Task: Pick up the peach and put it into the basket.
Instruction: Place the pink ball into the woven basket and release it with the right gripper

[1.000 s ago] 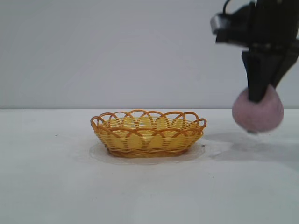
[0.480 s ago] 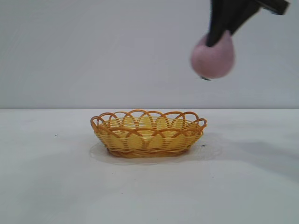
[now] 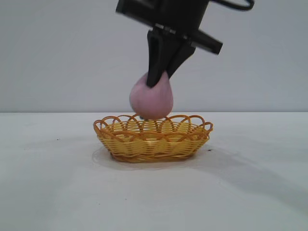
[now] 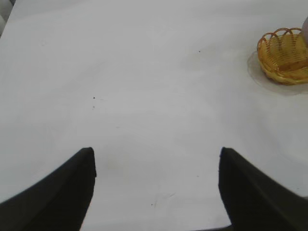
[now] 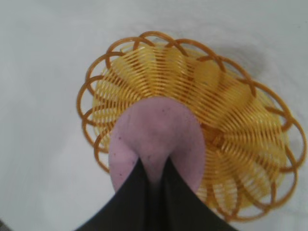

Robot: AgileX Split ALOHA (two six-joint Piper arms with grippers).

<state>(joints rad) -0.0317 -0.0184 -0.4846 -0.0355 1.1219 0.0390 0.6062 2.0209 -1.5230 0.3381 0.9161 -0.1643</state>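
Gripping the peach [image 3: 151, 100] by its top, my right end effector [image 3: 159, 79] hangs above the basket [image 3: 153, 138], roughly over its middle. My left end effector [image 4: 156, 185] sits wide over bare bench [image 4: 144, 96].

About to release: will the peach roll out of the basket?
Probably not: the peach hangs in the right gripper just above the basket, which is wider. Its rounded body may rock, but the raised rim should stop it.

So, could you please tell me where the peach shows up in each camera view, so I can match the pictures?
Exterior view: the peach hangs at centre, just above the basket, pinched by the right gripper.
Left wrist view: only a pink sliver at the right edge, above the basket.
Right wrist view: lower centre, over the basket.
Shared landmark: the basket.
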